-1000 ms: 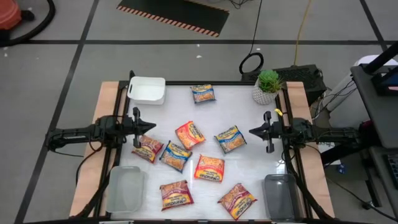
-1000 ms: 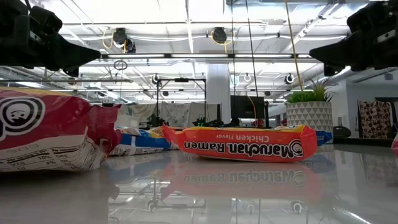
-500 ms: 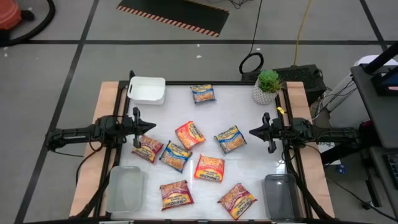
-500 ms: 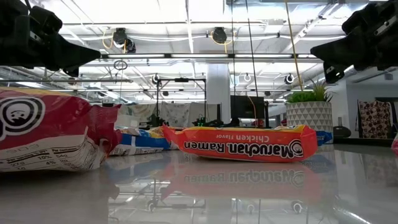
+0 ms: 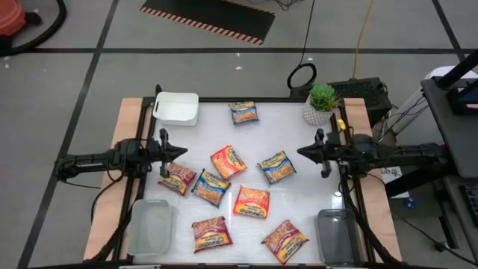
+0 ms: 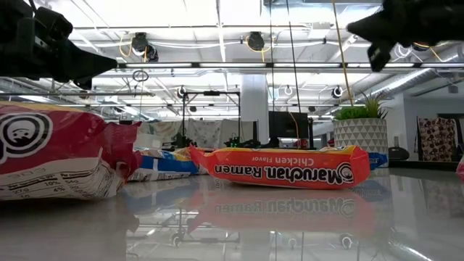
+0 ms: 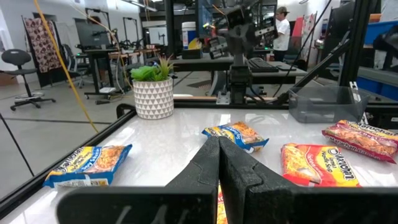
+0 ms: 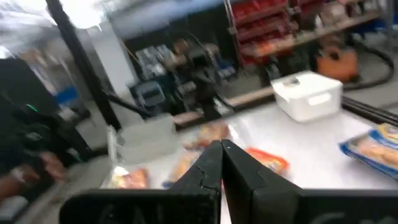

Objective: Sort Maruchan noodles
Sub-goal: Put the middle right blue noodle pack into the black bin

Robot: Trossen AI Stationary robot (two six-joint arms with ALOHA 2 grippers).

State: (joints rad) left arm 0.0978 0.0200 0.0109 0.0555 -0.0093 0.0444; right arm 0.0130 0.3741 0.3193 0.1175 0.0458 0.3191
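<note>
Several Maruchan noodle packets lie flat and scattered on the white table. A blue one (image 5: 244, 112) is at the far side. An orange-red one (image 5: 228, 161) and a blue one (image 5: 276, 167) lie in the middle, and a dark red one (image 5: 212, 234) is near the front. My left gripper (image 5: 183, 152) hovers shut and level at the table's left edge, beside a dark red packet (image 5: 177, 178). My right gripper (image 5: 300, 152) hovers shut at the right edge, pointing level toward the middle, and stands high in the low view (image 6: 351, 29). Neither holds anything.
A white bin (image 5: 177, 108) stands at the far left corner. Clear bins sit at the near left (image 5: 151, 228) and near right (image 5: 334, 233) corners. A potted plant (image 5: 321, 104) stands at the far right. Bare tabletop lies between the far packet and the middle cluster.
My right gripper has risen above the table's right edge and rolled about its own pointing line, staying shut. The packets and my left gripper have kept still.
</note>
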